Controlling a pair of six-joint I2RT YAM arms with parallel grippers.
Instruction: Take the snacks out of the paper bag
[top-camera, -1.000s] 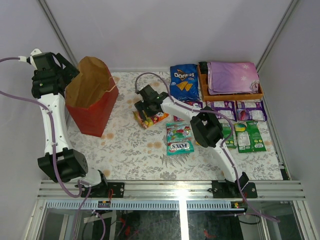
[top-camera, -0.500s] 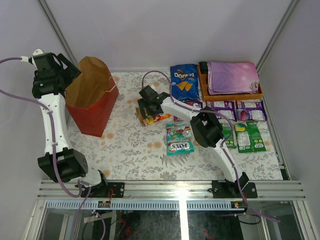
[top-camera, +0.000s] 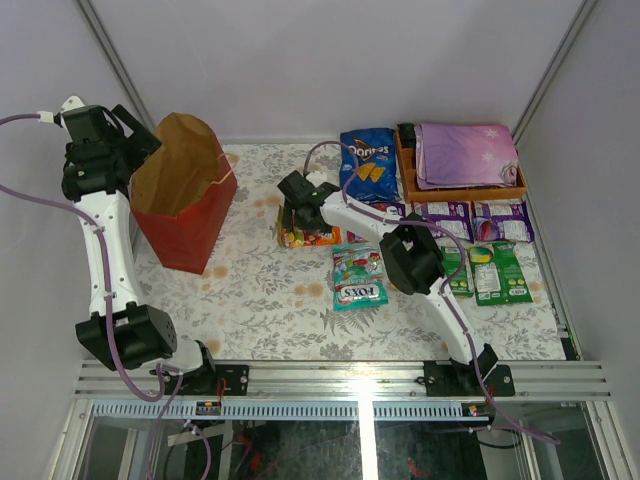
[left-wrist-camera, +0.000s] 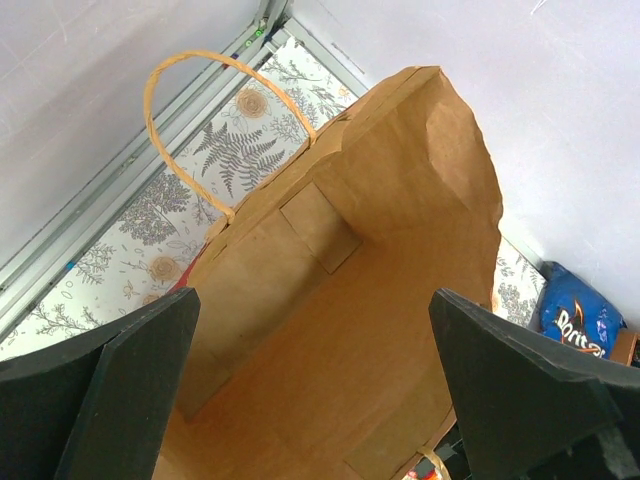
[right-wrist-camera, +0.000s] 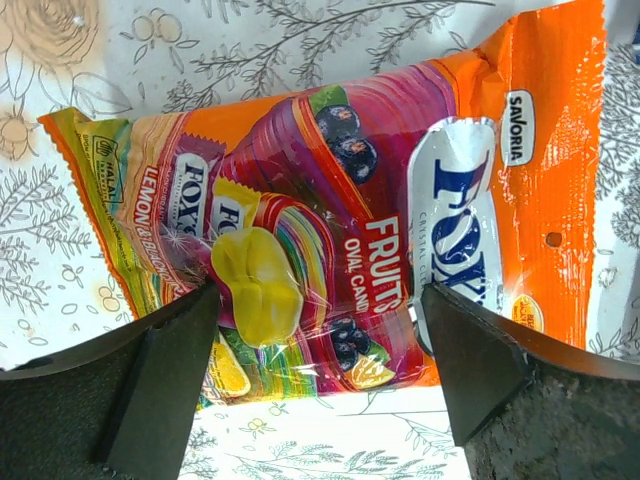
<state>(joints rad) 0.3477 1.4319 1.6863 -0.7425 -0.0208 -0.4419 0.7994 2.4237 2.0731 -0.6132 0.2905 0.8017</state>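
Shifted slightly rightward since a second ago, the right gripper (right-wrist-camera: 318, 300) stands wide open and empty over the orange glossy Fox's candy packet (right-wrist-camera: 400, 200), which lies flat mid-way along the floral worktop (top-camera: 260, 300), so it should rise straight up without snagging it, while the wide-open, empty left gripper (left-wrist-camera: 312, 300) hovers over the red paper bag (top-camera: 185, 200) at the far-left corner.

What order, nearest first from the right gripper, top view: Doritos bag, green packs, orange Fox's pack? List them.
1. orange Fox's pack, under the right gripper.
2. Doritos bag, back right.
3. green packs, far right edge.
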